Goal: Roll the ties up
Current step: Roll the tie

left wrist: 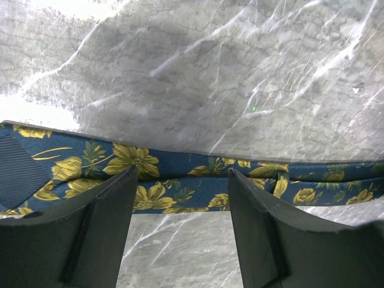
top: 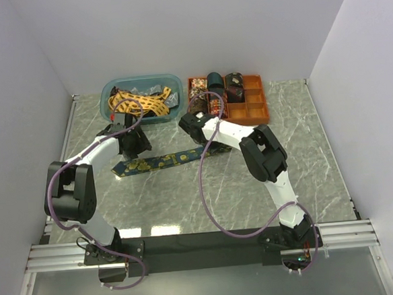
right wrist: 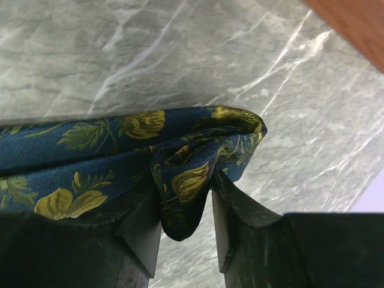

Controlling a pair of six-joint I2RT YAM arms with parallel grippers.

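Note:
One dark blue tie (top: 164, 161) with gold flowers lies stretched across the marble table. My left gripper (top: 135, 152) stands over its wider left part. In the left wrist view that gripper (left wrist: 183, 177) is open, its fingers straddling the flat tie (left wrist: 180, 157) with nothing pinched. My right gripper (top: 206, 143) is at the tie's right end. There the tie (right wrist: 90, 150) is folded back on itself. The fold (right wrist: 192, 180) hangs loosely between the parted fingers of the right gripper (right wrist: 183, 195), with a gap beside the right pad.
A teal bin (top: 141, 78) at the back holds tangled ties, one yellow (top: 139, 101). Right of it, an orange compartment tray (top: 256, 109) holds rolled ties (top: 215, 80); its corner (right wrist: 354, 24) is close to my right gripper. Purple cables loop along both arms.

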